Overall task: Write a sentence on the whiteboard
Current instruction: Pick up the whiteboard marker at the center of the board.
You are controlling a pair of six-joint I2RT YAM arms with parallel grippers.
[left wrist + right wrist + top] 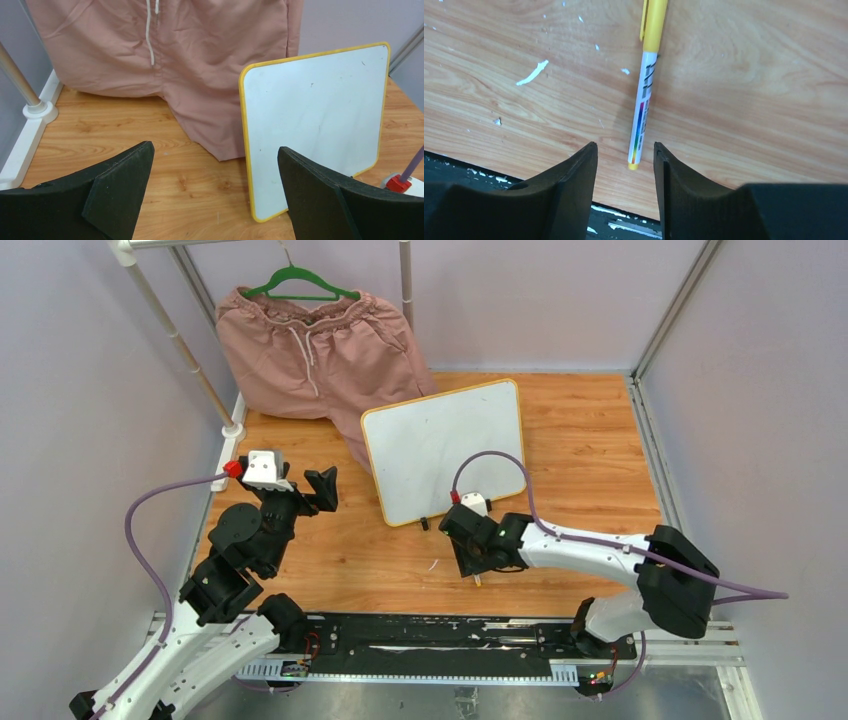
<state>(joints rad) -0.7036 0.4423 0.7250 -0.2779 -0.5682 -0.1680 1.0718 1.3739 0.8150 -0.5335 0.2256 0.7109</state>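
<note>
The left gripper (215,147) hovers over the table (590,460) with its fingers spread wide, holding nothing. Pink shorts (320,350) hang behind it. The whiteboard (445,450) stands tilted near mid-table, just right of the shorts. In front of the board, the right gripper (625,146) points down. Its fingers are narrowly parted and straddle the end of a marker (643,105) lying flat, without touching it.
</note>
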